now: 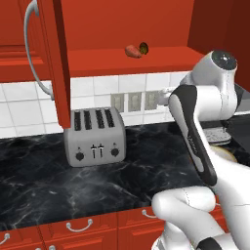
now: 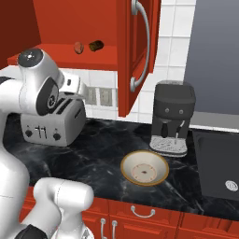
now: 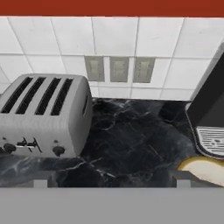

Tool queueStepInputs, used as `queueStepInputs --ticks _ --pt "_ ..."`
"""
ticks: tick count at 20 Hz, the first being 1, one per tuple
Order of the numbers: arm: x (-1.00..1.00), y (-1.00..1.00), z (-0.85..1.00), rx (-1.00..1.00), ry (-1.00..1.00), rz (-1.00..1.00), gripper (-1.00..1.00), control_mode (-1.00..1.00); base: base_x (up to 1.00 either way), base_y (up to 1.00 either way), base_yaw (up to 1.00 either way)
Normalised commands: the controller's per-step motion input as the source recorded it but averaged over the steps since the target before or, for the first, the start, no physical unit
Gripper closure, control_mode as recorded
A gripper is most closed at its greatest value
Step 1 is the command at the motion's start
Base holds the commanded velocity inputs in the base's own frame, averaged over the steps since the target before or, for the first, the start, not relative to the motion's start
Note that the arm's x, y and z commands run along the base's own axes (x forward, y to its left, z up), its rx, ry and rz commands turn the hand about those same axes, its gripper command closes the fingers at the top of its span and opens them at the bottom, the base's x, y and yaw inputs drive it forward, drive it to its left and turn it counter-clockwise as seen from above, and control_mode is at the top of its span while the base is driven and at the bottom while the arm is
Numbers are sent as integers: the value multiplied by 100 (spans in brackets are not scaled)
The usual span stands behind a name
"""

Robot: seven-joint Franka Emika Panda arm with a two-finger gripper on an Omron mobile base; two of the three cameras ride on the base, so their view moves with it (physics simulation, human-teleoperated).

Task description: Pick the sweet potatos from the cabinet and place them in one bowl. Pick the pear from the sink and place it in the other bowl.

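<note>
The white arm [image 1: 195, 132] rises from the lower right of the left base view, bends at a rounded elbow near the bottom, and climbs through a dark-sided forearm to a domed joint at the top. In the right base view the wrist reaches out level to the right from that joint. The gripper's [image 3: 111, 181] two fingertips [image 3: 40, 183] stand wide apart.

Open counter [image 2: 107, 149] between toaster [image 2: 49, 123] and coffee machine [image 2: 172, 116], cabinet door [image 2: 133, 51] overhead.
</note>
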Motion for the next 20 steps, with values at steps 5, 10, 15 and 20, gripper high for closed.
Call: queueStepInputs --ticks 5,10,15,20 --pt "-3 12 42 0 -36 -6 -100 -100 0 0 0" --pt "-14 3 40 2 -19 -5 -100 -100 0 0 0" --pt "-26 -1 75 10 -11 2 -100 -100 0 0 0" --pt "-8 5 54 2 -8 3 -100 -100 0 0 0"
